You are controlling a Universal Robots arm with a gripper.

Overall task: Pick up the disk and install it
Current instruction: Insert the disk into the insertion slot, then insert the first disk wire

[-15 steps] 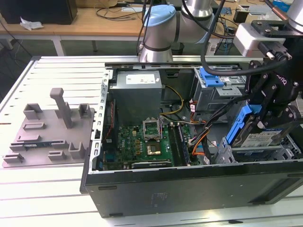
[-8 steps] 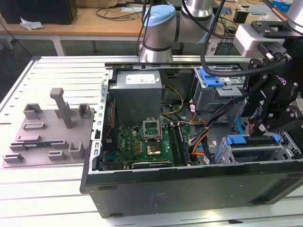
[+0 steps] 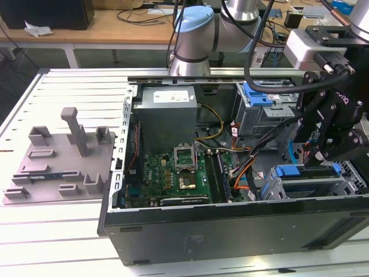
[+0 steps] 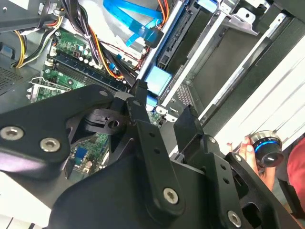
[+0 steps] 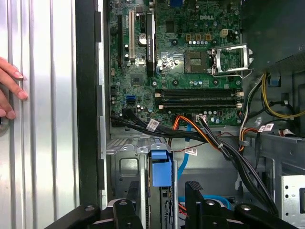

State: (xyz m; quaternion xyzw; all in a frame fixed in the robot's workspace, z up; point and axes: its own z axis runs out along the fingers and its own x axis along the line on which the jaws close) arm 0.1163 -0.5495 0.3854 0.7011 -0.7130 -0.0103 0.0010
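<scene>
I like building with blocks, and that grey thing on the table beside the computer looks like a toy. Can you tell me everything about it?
The grey plate looks like dull plastic. It lies flat on the ribbed metal table, at the exterior view's left of the open computer case, with its edge close to the case. One tall post stands up from it, with shorter blocks and low box-shaped frames around it. Nothing is holding it.

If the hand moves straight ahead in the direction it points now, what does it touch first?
Most likely the blue plastic piece in the drive bay, straight ahead of the open hand; how far away it lies is unclear.
</scene>
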